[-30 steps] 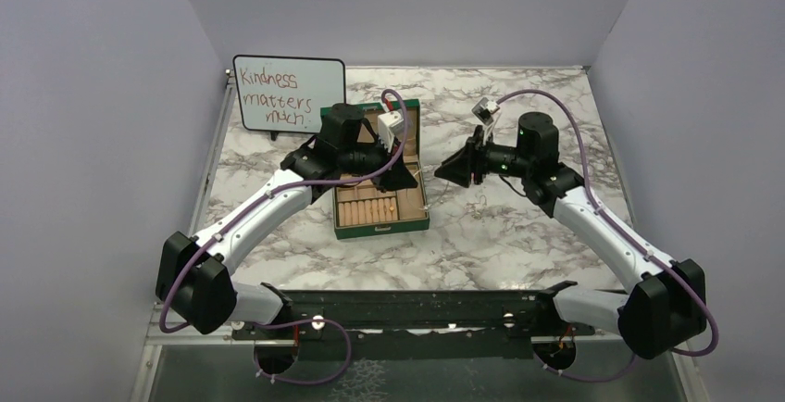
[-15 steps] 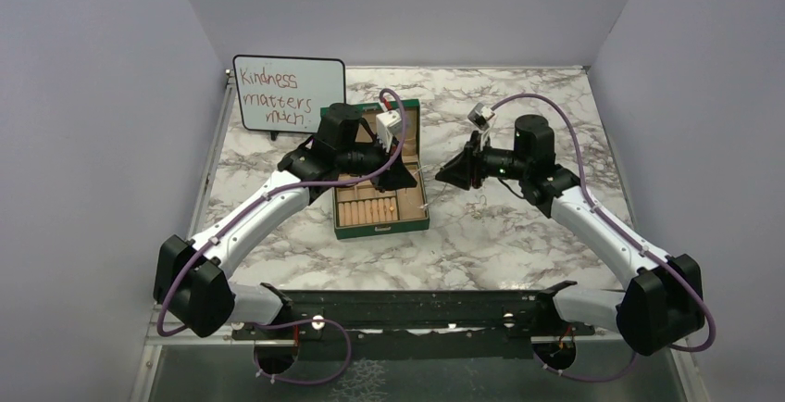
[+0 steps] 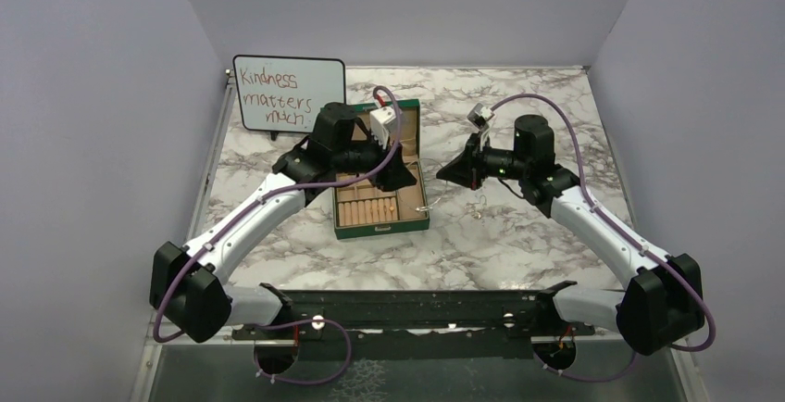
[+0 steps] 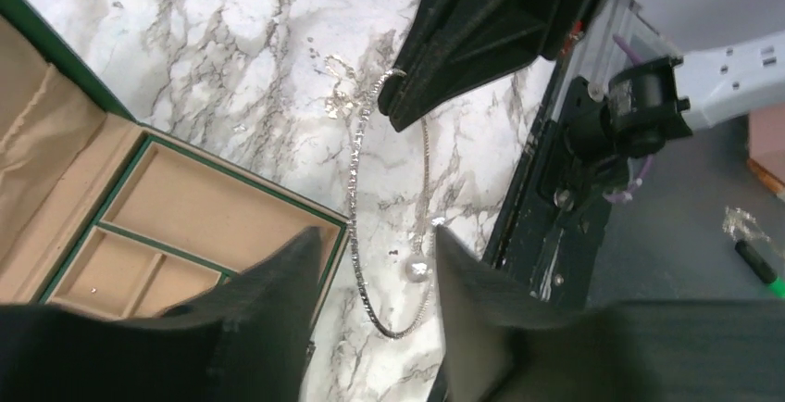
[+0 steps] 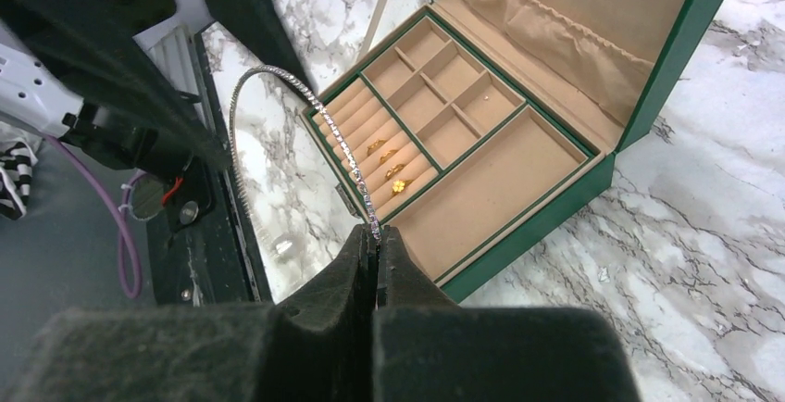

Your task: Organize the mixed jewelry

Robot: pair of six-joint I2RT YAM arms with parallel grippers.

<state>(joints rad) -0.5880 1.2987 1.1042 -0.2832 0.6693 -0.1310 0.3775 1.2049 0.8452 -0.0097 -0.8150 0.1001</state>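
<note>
Pinching one end of the silver wire loop (image 5: pixel 319 108) in our right gripper (image 5: pixel 375 235), we hang it just ahead of our left gripper's (image 4: pixel 375 244) spread jaws.

A green box (image 5: pixel 546 217) lined in tan, a white surface (image 5: pixel 722 235) veined in grey, a glittering silver loop (image 5: pixel 324 117), small gold rings (image 5: pixel 389 169).

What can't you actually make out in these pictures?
Top view: the left arm covers the middle of the green box.
Right wrist view: the right gripper hides the pinched end of the silver loop; the gold pieces are too small to name.
Left wrist view: the box is cut off by the frame edge; a speck in one compartment is too tiny to identify.
</note>
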